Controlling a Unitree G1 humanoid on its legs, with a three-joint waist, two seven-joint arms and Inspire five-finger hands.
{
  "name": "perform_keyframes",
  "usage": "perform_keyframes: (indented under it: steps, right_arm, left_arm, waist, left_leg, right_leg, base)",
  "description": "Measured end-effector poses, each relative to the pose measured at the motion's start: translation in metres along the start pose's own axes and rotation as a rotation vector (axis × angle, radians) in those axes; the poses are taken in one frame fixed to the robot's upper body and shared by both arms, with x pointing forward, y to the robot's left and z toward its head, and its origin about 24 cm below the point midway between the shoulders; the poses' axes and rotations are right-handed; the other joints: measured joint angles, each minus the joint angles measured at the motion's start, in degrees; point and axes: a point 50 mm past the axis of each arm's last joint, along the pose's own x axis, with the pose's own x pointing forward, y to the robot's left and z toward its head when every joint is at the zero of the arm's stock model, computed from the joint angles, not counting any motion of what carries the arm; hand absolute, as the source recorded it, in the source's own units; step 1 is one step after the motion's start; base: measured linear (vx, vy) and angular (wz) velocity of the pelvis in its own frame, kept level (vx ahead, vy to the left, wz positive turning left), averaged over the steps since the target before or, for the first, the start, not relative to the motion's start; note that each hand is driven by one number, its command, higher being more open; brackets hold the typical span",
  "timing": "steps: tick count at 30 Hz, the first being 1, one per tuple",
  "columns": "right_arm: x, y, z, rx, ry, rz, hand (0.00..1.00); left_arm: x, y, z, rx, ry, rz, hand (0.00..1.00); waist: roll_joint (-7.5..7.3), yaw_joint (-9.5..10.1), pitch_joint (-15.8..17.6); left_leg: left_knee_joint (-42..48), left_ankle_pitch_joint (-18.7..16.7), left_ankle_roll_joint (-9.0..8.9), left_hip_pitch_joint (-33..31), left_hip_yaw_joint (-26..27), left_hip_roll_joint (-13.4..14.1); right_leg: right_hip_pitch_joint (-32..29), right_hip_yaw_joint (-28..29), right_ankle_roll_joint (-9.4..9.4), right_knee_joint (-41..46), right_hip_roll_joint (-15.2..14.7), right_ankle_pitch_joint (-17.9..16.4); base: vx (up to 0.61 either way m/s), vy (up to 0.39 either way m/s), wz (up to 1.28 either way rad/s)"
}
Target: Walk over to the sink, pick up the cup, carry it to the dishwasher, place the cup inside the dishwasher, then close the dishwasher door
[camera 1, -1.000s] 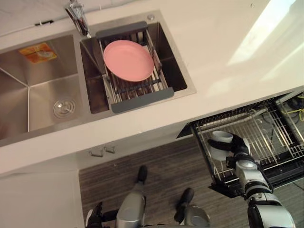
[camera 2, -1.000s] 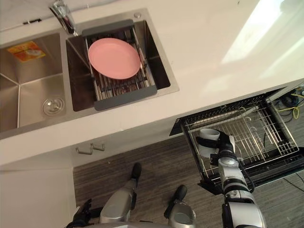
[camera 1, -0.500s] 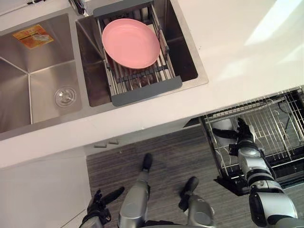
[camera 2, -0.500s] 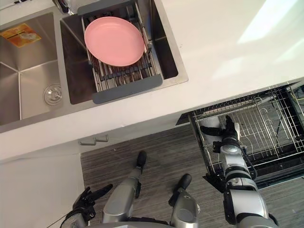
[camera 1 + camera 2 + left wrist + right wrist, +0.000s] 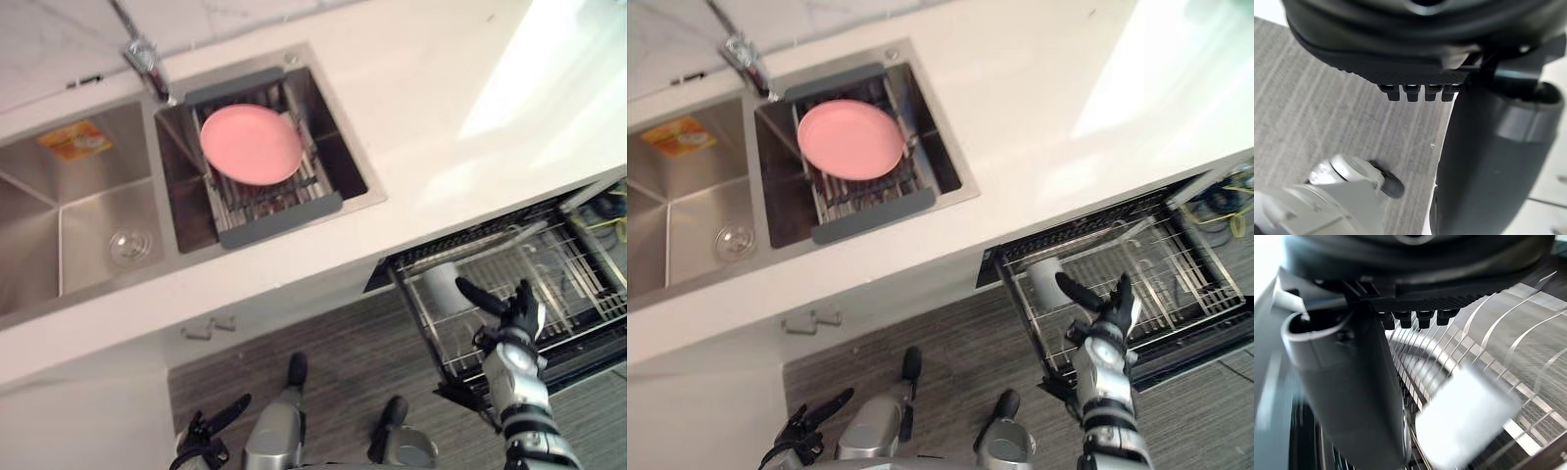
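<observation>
Cup point(image 5: 443, 287) sits in the dishwasher rack point(image 5: 578, 294) — right hand point(image 5: 511, 318) is spread open just beside it, probably not touching. I'd lift straight up clear of the wires so nothing tips the cup, then go for the door. Left hand point(image 5: 201, 443) hangs loose, down low.

The cup point(image 5: 441, 287) stands in the dishwasher rack point(image 5: 563, 284), just left of the right hand's point(image 5: 514, 311) fingers point(image 5: 527, 294). Well beyond them, further left, a plate point(image 5: 251, 145) lies on the drainer point(image 5: 284, 206) in the sink point(image 5: 88, 245).
</observation>
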Motion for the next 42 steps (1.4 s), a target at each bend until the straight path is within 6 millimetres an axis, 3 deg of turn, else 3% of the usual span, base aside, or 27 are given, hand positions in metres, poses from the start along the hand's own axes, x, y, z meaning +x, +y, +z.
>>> perform_keyframes:
  steps: [3, 6, 8, 10, 11, 12, 15, 18, 21, 24, 25, 27, 28, 30, 31, 33, 34, 37, 38, 42]
  right_arm:
    - [-0.014, -0.004, -0.008, 0.077, 0.007, 0.022, 1.00]
    - [-0.030, -0.001, 0.008, 0.207, -0.093, 0.086, 1.00]
    - [-0.041, -0.006, 0.029, 0.296, -0.205, 0.112, 1.00]
    - [-0.055, -0.024, 0.054, 0.365, -0.359, 0.091, 1.00]
    - [-0.065, -0.039, 0.076, 0.387, -0.497, 0.072, 1.00]
    - [-0.075, -0.050, 0.102, 0.399, -0.646, 0.068, 1.00]
    - [-0.096, -0.051, 0.150, 0.454, -0.913, 0.215, 1.00]
    - [-0.104, -0.026, 0.170, 0.488, -0.996, 0.466, 1.00]
    - [-0.102, 0.004, 0.160, 0.505, -0.880, 0.681, 1.00]
    - [-0.096, 0.044, 0.130, 0.471, -0.650, 0.875, 1.00]
    - [-0.096, 0.061, 0.114, 0.458, -0.548, 0.925, 1.00]
    - [-0.097, 0.071, 0.104, 0.441, -0.484, 0.946, 1.00]
    - [-0.094, 0.075, 0.094, 0.437, -0.420, 0.924, 1.00]
    - [-0.088, 0.075, 0.085, 0.436, -0.368, 0.878, 1.00]
    - [-0.084, 0.072, 0.076, 0.443, -0.323, 0.828, 1.00]
    - [-0.085, 0.071, 0.073, 0.445, -0.310, 0.822, 1.00]
    - [-0.085, 0.070, 0.072, 0.442, -0.305, 0.827, 1.00]
    - [-0.087, 0.068, 0.071, 0.435, -0.307, 0.841, 1.00]
    - [-0.084, 0.050, 0.062, 0.420, -0.305, 0.782, 1.00]
    - [-0.084, 0.050, 0.063, 0.420, -0.306, 0.782, 1.00]
  left_arm:
    - [-0.001, 0.008, -0.006, 0.010, 0.018, 0.034, 1.00]
    - [-0.003, 0.009, -0.011, -0.008, 0.035, 0.038, 1.00]
    - [-0.003, 0.007, -0.012, 0.010, 0.040, 0.030, 1.00]
    - [-0.003, 0.007, -0.015, 0.050, 0.061, 0.020, 1.00]
    - [-0.003, 0.004, -0.017, 0.075, 0.073, 0.009, 1.00]
    - [-0.003, 0.001, -0.019, 0.107, 0.086, -0.004, 1.00]
    - [-0.003, 0.005, -0.026, 0.152, 0.114, -0.013, 1.00]
    - [-0.005, 0.003, -0.030, 0.172, 0.111, -0.043, 1.00]
    - [-0.005, -0.002, -0.030, 0.184, 0.077, -0.070, 1.00]
    - [-0.006, -0.011, -0.029, 0.224, 0.033, -0.108, 1.00]
    - [-0.006, -0.017, -0.026, 0.224, 0.009, -0.126, 1.00]
    - [-0.006, -0.021, -0.023, 0.225, -0.006, -0.136, 1.00]
    - [-0.005, -0.021, -0.021, 0.254, -0.015, -0.142, 1.00]
    - [-0.005, -0.018, -0.019, 0.276, -0.024, -0.141, 1.00]
    - [-0.004, -0.013, -0.013, 0.309, -0.043, -0.135, 1.00]
    - [-0.002, -0.007, -0.009, 0.316, -0.051, -0.107, 1.00]
    - [-0.001, -0.002, -0.004, 0.326, -0.066, -0.067, 1.00]
    - [-0.002, 0.006, -0.005, 0.351, -0.066, -0.041, 1.00]
    - [-0.008, 0.013, -0.018, 0.396, -0.067, -0.030, 1.00]
    - [-0.008, 0.014, -0.018, 0.396, -0.065, -0.029, 1.00]
  waist:
    - [-1.03, -0.99, -2.50]
    - [-1.03, -2.33, -4.73]
    - [-0.99, -4.00, -5.64]
    - [-1.19, -6.39, -6.93]
    - [-1.58, -7.54, -7.54]
    - [-0.76, -8.27, -8.08]
    - [-1.13, -8.60, -9.02]
    - [-0.82, -8.62, -9.52]
    - [-0.87, -8.57, -9.66]
    - [-1.65, -7.76, -9.90]
    - [-1.94, -7.10, -10.03]
    - [-2.43, -6.54, -9.88]
    - [-2.66, -5.58, -9.80]
    - [-2.66, -5.29, -9.82]
    - [-2.56, -5.41, -9.74]
    - [-3.57, -5.51, -9.72]
    - [-4.64, -5.50, -9.37]
    - [-5.65, -5.53, -9.80]
    - [-4.26, -4.40, -10.04]
    - [-4.25, -4.40, -10.05]
  left_leg:
    - [0.04, -1.02, -0.59, 2.61, 3.28, 0.82]
    - [0.04, -2.04, -1.12, 5.26, 6.48, 1.94]
    - [-0.01, -3.23, -0.68, 5.24, 8.37, 2.69]
    - [0.33, -3.80, -0.08, 5.14, 18.43, 4.92]
    - [2.09, -3.74, 0.01, 4.54, 25.37, 6.98]
    - [5.07, -3.05, 0.26, 3.37, 29.52, 8.63]
    - [5.53, -1.87, 0.06, 3.27, 29.42, 7.38]
    - [0.01, -0.07, 0.24, 6.32, 30.31, 4.47]
    - [-0.03, -0.17, 0.48, 6.84, 30.28, 3.02]
    - [-0.05, -0.64, 1.20, 6.78, 29.25, 1.09]
    - [-0.04, -1.03, 1.70, 5.99, 25.37, -0.71]
    - [0.31, -1.63, 2.55, 5.05, 21.29, -2.64]
    - [0.08, -1.89, 3.12, 4.67, 17.79, -3.12]
    - [0.25, -2.15, 3.58, 4.73, 14.97, -2.49]
    - [0.36, -2.40, 5.17, 4.39, 9.79, -0.63]
    - [0.38, -2.52, 5.68, 4.04, 6.96, -0.06]
    - [0.42, -2.69, 5.96, 4.33, 4.47, -0.09]
    - [0.62, -2.68, 5.91, 5.28, 2.98, -1.90]
    - [0.12, -5.62, 4.30, 8.44, 3.23, -4.05]
    - [0.11, -5.65, 4.27, 8.44, 3.23, -4.01]
  right_leg:
    - [0.49, 3.29, -0.04, -0.56, 0.58, 0.04]
    - [1.07, 6.51, -0.18, -0.75, 1.41, 0.10]
    - [1.37, 6.29, -0.41, -1.04, 1.56, 0.05]
    - [3.03, 3.05, -0.37, -2.13, 1.46, 0.27]
    - [3.73, 0.76, -0.31, -2.40, 0.80, 0.30]
    - [3.99, -0.64, -0.20, -2.11, 0.50, 0.25]
    - [3.75, -0.49, 0.64, -1.44, -0.75, 0.28]
    - [3.72, 0.22, 1.74, -1.21, -2.15, 0.49]
    - [3.67, 0.34, 2.47, -0.17, -3.78, 0.05]
    - [3.35, -0.17, 2.69, 1.62, -5.90, -0.61]
    - [2.73, -1.65, 1.59, 4.36, -7.72, -1.94]
    - [2.54, -4.09, -0.59, 7.05, -9.60, -3.07]
    - [1.16, -3.29, -4.73, 13.68, -10.76, -2.73]
    - [-0.97, 1.60, -8.91, 19.56, -10.17, -0.18]
    - [-3.72, 10.30, -6.98, 23.66, -5.10, -3.58]
    - [-5.12, 13.62, -6.01, 22.94, -0.89, -7.56]
    - [-7.14, 16.28, -5.90, 22.02, 3.20, -9.35]
    - [-9.59, 19.59, -5.39, 19.85, 4.93, -8.44]
    - [-2.50, 20.33, -2.06, 4.85, 4.72, -2.97]
    - [-2.40, 20.27, -2.06, 4.78, 4.72, -2.97]
  base:
    - [0.08, -0.054, -0.68]
    - [0.01, -0.040, -0.51]
    - [-0.05, -0.041, 0.02]
    - [0.00, -0.017, 0.64]
    - [0.04, 0.006, 0.88]
    - [0.04, 0.027, 0.73]
    - [0.01, 0.048, 0.16]
    - [-0.03, 0.083, -0.10]
    - [-0.03, 0.098, 0.00]
    - [0.01, 0.093, 0.19]
    - [0.03, 0.076, 0.51]
    - [0.08, 0.089, 0.81]
    - [0.10, 0.085, 0.95]
    - [0.09, 0.066, 1.07]
    - [0.12, 0.041, 1.26]
    - [0.10, -0.011, 1.09]
    - [0.09, -0.039, 0.88]
    - [0.10, -0.042, 0.71]
    - [0.02, -0.008, 0.16]
    - [0.00, 0.000, 0.00]
